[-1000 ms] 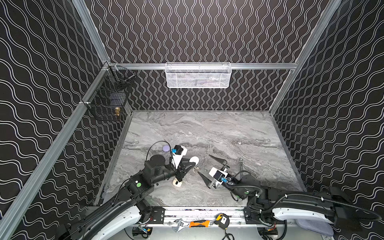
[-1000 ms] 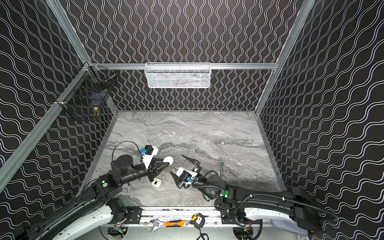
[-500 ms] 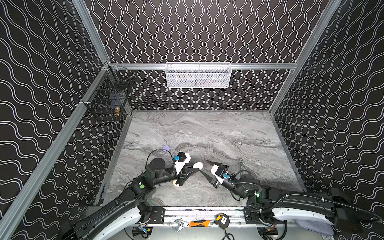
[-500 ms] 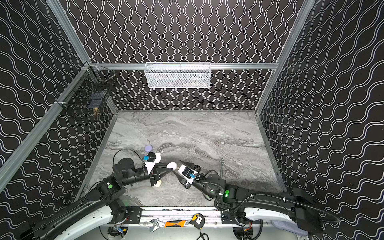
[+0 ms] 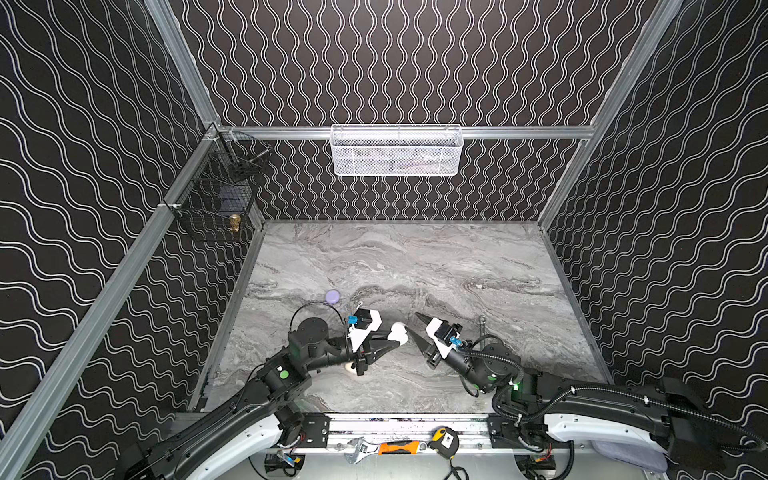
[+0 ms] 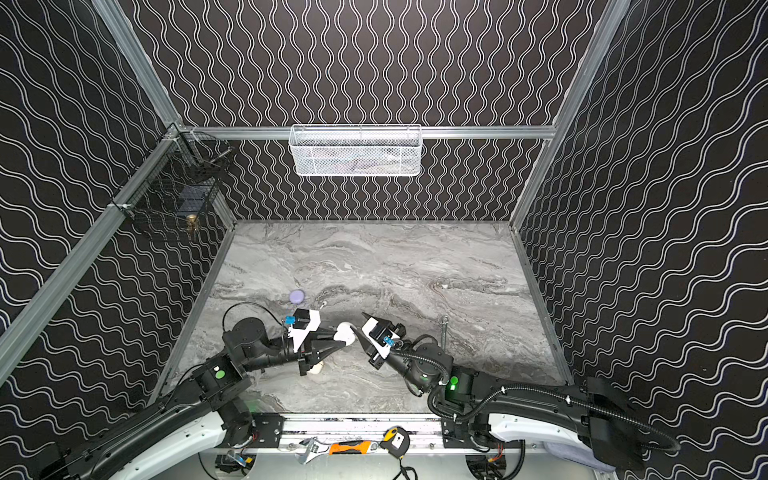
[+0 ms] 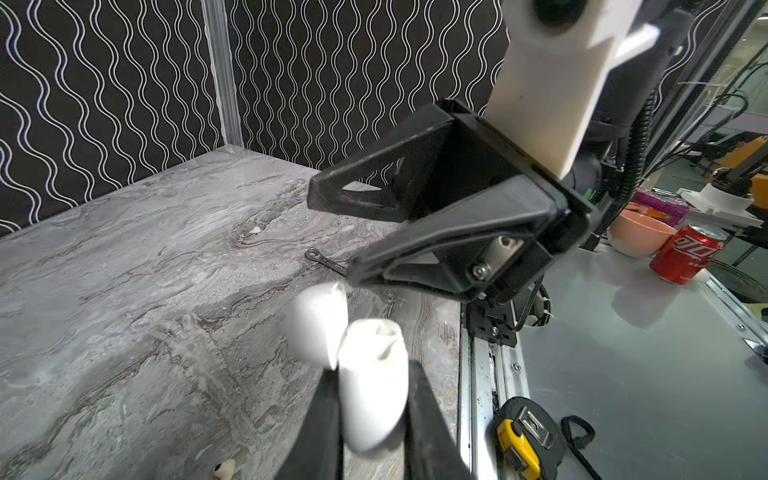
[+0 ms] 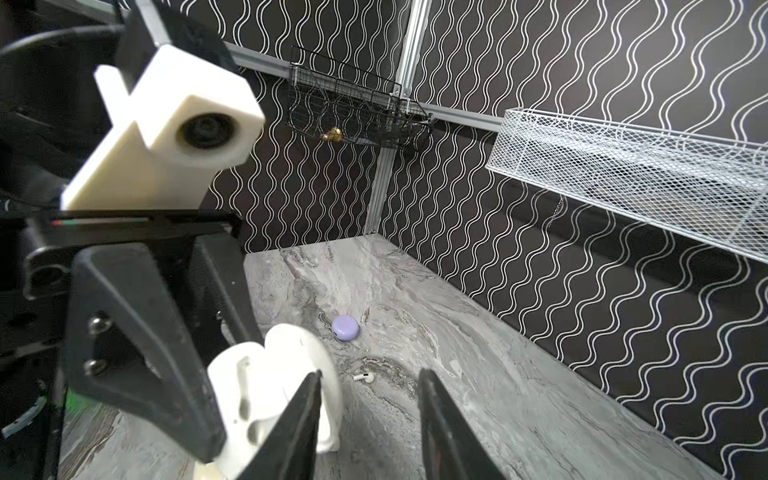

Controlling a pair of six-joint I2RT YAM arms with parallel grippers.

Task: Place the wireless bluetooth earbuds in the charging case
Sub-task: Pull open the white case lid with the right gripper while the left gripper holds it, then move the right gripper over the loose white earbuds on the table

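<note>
Open white case, lavender case (earbud near), wrench

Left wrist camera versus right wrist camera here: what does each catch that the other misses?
Only the left wrist view shows the wrench, the yellow tape measure and the red can. Only the right wrist view shows the lavender case, a loose white earbud, the black wire basket and the white mesh basket. Both show the open white charging case clamped in the left gripper, above the marble table.
</note>
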